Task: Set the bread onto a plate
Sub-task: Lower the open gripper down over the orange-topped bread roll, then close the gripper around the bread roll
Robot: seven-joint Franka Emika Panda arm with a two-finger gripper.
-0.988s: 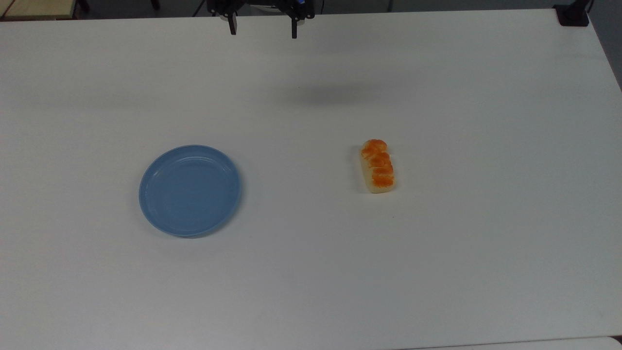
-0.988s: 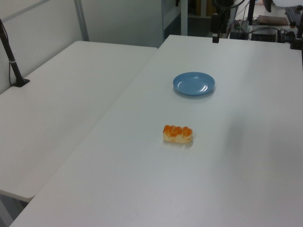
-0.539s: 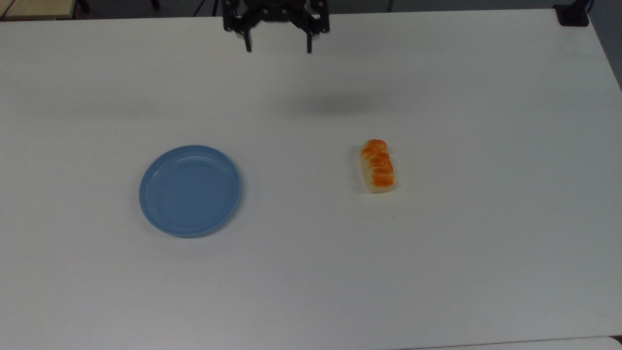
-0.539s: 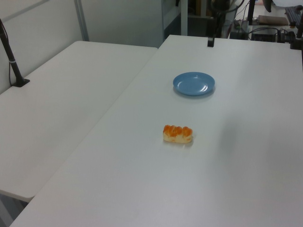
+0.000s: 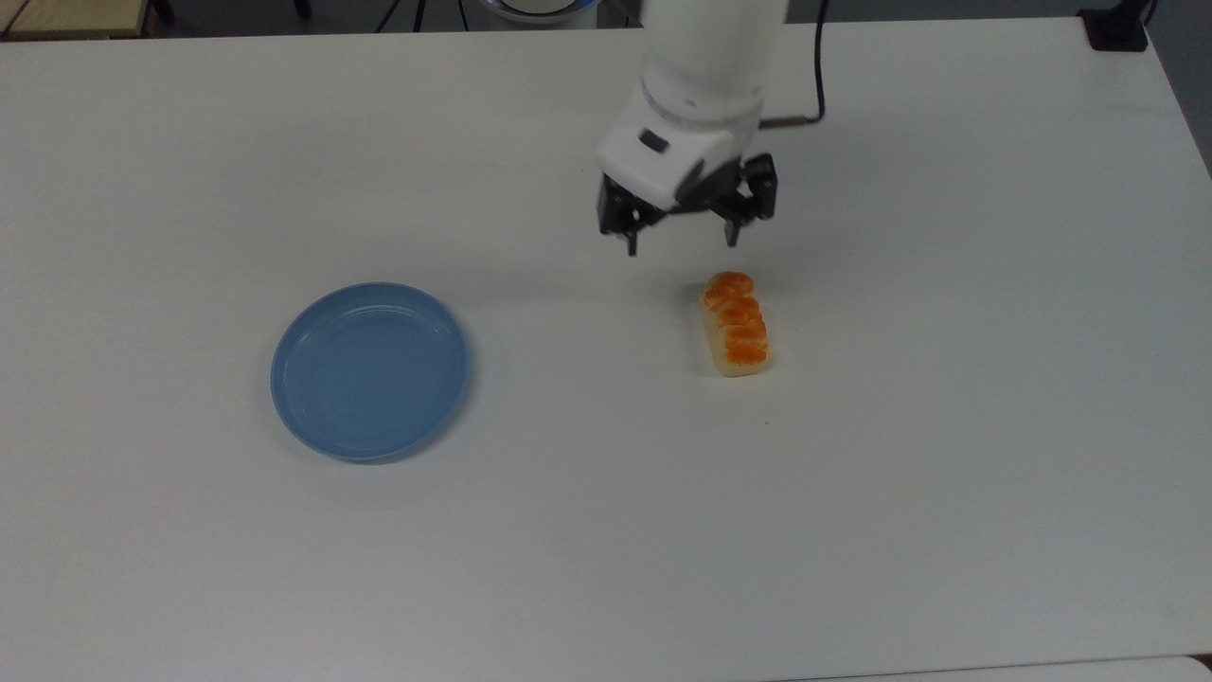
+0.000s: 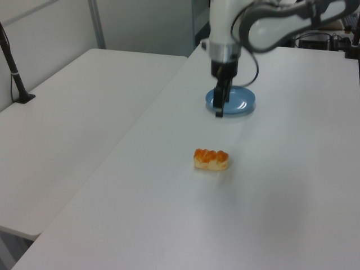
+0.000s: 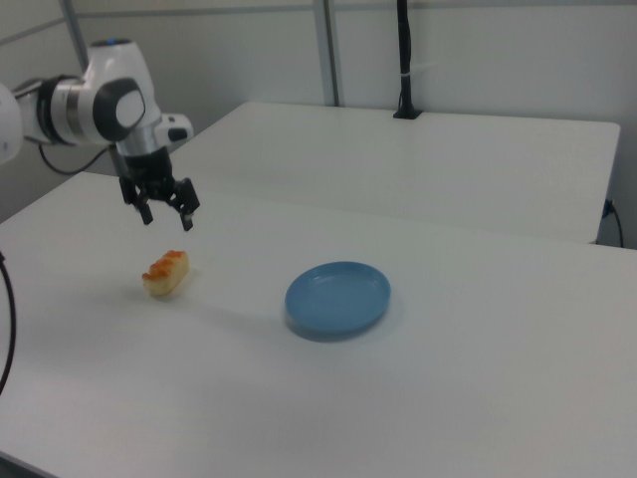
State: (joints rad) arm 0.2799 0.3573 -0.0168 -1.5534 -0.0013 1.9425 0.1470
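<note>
Top view: the gripper [image 5: 680, 246] hangs above the white table [image 5: 947, 474] with its two black fingers spread wide and nothing between them. It sits just off the end of the bread [image 5: 736, 324] that points toward the table's far edge, and does not touch it. The bread lies flat on the table with its glazed orange top upward and its long axis running from the far edge toward the near edge. The plate [image 5: 369, 371] rests on the table toward the top view's left, well apart from the bread, with nothing on it.

Left view: the gripper [image 6: 219, 107] hangs in front of the plate [image 6: 245, 102], fingers pointing down, clear of the table surface. The bread [image 6: 211, 159] lies nearer the camera, apart from both.

Right view: the gripper [image 7: 168, 215] is held above the bread [image 7: 165, 273], fingers parted. The plate [image 7: 338, 297] sits to the right view's right of the bread, near the middle of the table [image 7: 478, 398].
</note>
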